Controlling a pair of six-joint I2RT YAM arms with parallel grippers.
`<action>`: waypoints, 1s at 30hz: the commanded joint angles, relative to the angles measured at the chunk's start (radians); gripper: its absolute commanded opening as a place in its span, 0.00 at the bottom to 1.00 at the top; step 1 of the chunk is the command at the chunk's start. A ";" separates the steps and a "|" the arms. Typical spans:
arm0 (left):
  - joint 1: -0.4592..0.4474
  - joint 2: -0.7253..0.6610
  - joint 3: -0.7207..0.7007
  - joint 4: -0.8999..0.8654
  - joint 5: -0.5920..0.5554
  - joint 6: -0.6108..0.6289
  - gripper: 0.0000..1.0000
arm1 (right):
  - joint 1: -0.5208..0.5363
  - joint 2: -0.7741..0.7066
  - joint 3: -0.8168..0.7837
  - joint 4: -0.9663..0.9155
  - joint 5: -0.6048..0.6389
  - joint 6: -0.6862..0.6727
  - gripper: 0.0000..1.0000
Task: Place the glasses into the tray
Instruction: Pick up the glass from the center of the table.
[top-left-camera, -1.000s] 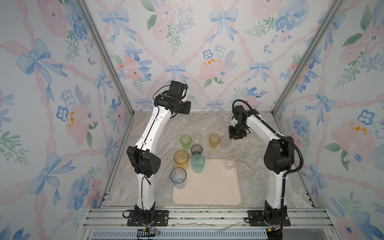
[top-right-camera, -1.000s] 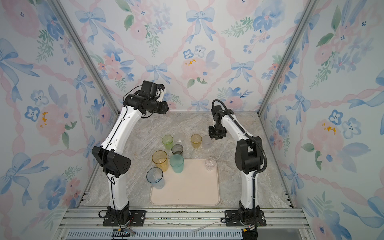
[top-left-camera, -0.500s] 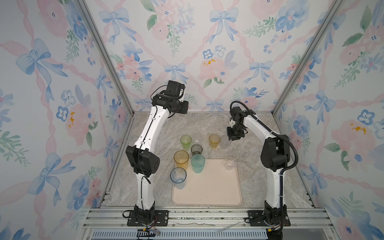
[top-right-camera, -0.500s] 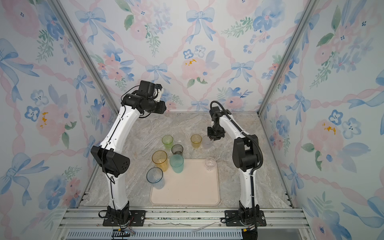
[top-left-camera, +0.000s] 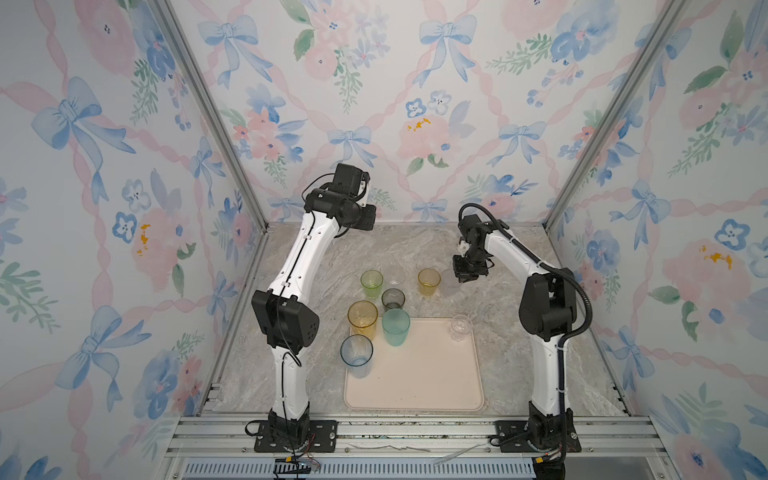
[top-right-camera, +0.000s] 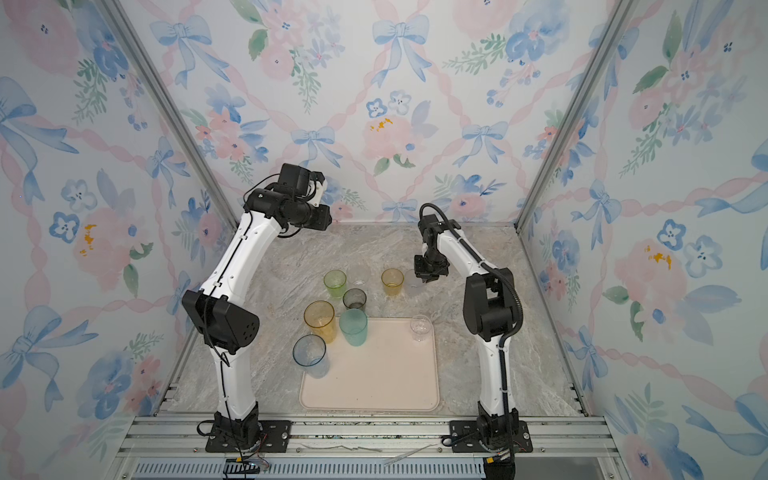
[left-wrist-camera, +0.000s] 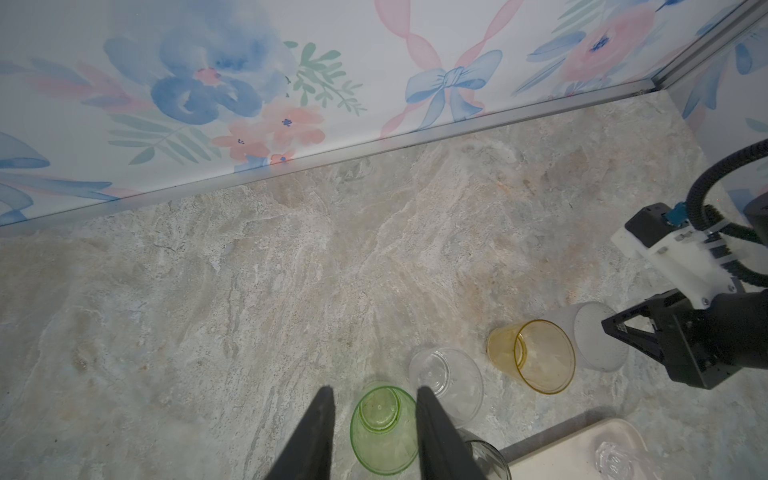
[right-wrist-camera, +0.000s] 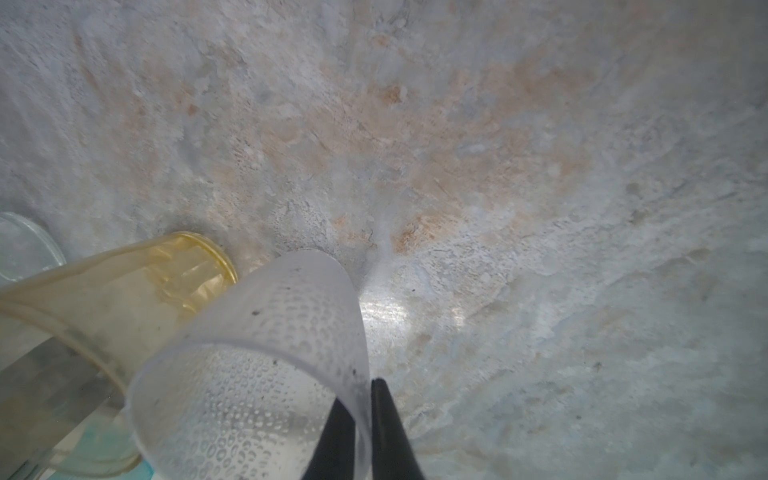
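Frosted white cup (right-wrist-camera: 257, 374) stood on the table (top-left-camera: 374, 249) beyond the tray (top-left-camera: 415, 374), just beside the short amber cup (right-wrist-camera: 104, 299). Right claw (right-wrist-camera: 360, 390) pinched its wall, one finger inside, one outside. Left claw (left-wrist-camera: 374, 388) hung high, half-spread, empty.

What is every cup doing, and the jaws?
Frosted white glass, rim pinched by right gripper.
Right gripper, jaws shut.
Left gripper, jaws open, empty.
Short amber glass, upright on table.
Lime green glass, upright on table.
Smoky grey glass, upright on table.
Tall amber glass, upright in tray.
Teal glass, upright, tray corner.
Pale blue glass, upright, tray edge.
Clear glass, upright in tray.
Other clear glass, upright on table.
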 joint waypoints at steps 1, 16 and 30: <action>0.009 -0.045 -0.019 -0.016 -0.011 0.017 0.36 | 0.012 0.013 0.027 -0.034 0.000 -0.008 0.08; 0.009 -0.066 -0.058 -0.012 -0.015 0.017 0.35 | 0.004 -0.142 -0.031 0.014 0.081 -0.011 0.00; 0.008 -0.095 -0.128 0.057 -0.030 0.006 0.35 | 0.145 -0.439 -0.052 -0.131 0.120 -0.085 0.00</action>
